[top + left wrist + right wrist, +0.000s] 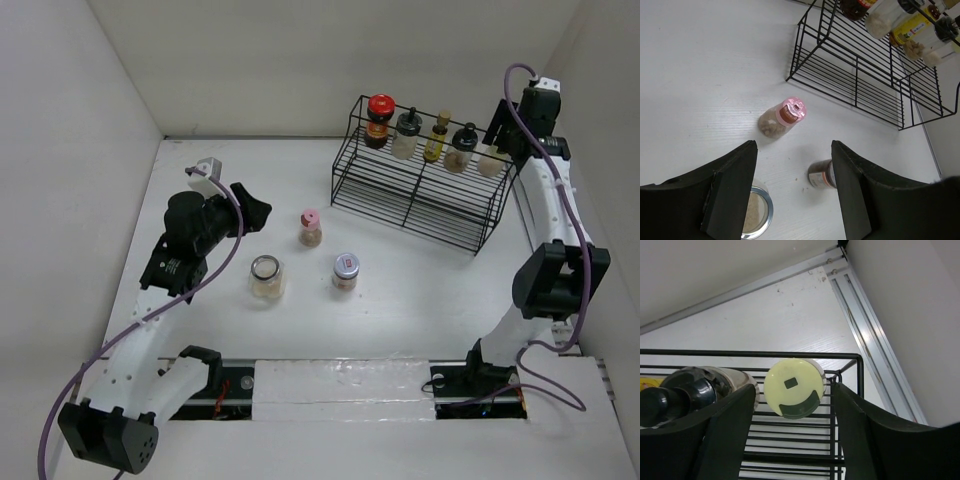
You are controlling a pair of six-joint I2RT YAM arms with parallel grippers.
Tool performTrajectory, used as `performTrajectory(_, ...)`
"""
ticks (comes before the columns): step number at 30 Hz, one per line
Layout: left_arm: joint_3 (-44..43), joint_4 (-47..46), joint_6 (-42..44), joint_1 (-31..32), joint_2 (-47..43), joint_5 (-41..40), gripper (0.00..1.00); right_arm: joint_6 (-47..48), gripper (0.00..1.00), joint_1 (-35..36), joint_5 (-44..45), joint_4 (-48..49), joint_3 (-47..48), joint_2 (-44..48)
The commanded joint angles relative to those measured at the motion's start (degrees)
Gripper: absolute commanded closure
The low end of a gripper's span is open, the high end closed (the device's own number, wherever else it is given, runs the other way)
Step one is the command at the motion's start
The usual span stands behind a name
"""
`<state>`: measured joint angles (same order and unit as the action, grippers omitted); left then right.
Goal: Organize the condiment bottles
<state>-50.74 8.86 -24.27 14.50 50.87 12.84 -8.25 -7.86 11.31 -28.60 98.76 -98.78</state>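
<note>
White walls boxed in a white table (pixel 420 290), pretty bare setup. The biggest thing on it was a black wire rack (pixel 400 195) toward the far right, sitting at a slant.

The left arm (pixel 190 245) was bent over the left side of the table. The right arm (pixel 545 270) reached up along the right wall to the rack's far end.

The left gripper (pixel 792 147) hung above the table with its jaws wide apart and nothing in them. The right gripper (pixel 794 390) was over the right end of the rack, jaws apart too. They straddled a cap with gaps on both sides and weren't touching it.

The condiment bottles came to 8. 5 stood in a row on the rack's top tier:
- a red-capped bottle (pixel 380 120)
- a black-capped one (pixel 407 132)
- a slim amber bottle (pixel 435 138)
- another black-capped jar (pixel 463 148)
- the yellow-green-capped bottle (pixel 794 388) under the right gripper

The other 3 stood on the open table in front of the rack, well apart from each other:
- a pink-capped bottle (pixel 310 228)
- a silver-lidded jar (pixel 346 270)
- a wider clear jar (pixel 266 278) nearest the left arm
</note>
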Motion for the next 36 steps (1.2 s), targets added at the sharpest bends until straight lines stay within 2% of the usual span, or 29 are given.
performTrajectory(1,-2.0,-2.0,-0.1,-0.3,-1.1,-0.2,0.43,0.3,0.25,-0.3,-0.7,-0.3,3.1,2.3)
performTrajectory(7,-2.0,-2.0,-0.1,-0.3,-1.1,-0.2,0.43,0.3,0.21,-0.3,-0.7,-0.3,3.1,5.1)
performTrajectory(12,-2.0,-2.0,-0.1,-0.3,-1.1,-0.2,0.43,0.9,0.19,5.0,0.6,6.2,-3.3,15.4)
performTrajectory(13,-2.0,-2.0,-0.1,-0.3,-1.1,-0.2,0.43,1.5,0.22,8.2,0.6,9.5,-4.8,17.4)
performTrajectory(14,-2.0,-2.0,-0.1,-0.3,-1.1,-0.2,0.43,1.5,0.27,10.0,0.6,10.4,-7.4,19.1)
performTrajectory(17,-2.0,-2.0,-0.1,-0.3,-1.6,-0.7,0.43,2.0,0.65,18.7,-2.8,12.6,-12.3,24.9)
performTrajectory(18,-2.0,-2.0,-0.1,-0.3,-1.7,-0.7,0.43,0.7,0.78,21.1,-3.7,14.0,-17.8,27.8)
performTrajectory(21,-2.0,-2.0,-0.1,-0.3,-2.3,-1.3,0.43,0.2,0.82,31.6,-9.7,20.0,-28.9,31.1)
performTrajectory(23,-2.0,-2.0,-0.1,-0.3,-2.3,-1.9,0.43,0.9,0.65,39.4,-10.3,19.1,-33.1,33.0)
performTrajectory(24,-2.0,-2.0,-0.1,-0.3,-2.8,-1.9,0.43,0.9,0.42,41.8,-10.3,18.2,-36.6,33.9)
performTrajectory(27,-2.0,-2.0,-0.6,-0.3,-2.8,-2.4,0.43,0.3,0.21,50.3,-10.3,15.8,-42.0,34.4)
performTrajectory(29,-2.0,-2.5,-0.6,-0.3,-2.8,-2.4,0.43,-1.7,0.12,54.2,-8.7,15.1,-45.8,33.1)
performTrajectory(32,-2.0,-2.5,-0.6,-0.3,-3.3,-3.0,0.43,-3.6,0.04,59.7,-5.9,15.1,-48.0,28.0)
performTrajectory(36,-1.5,-2.5,-0.6,-0.3,-3.9,-3.0,0.43,-4.2,0.0,62.2,-1.8,14.8,-47.4,23.0)
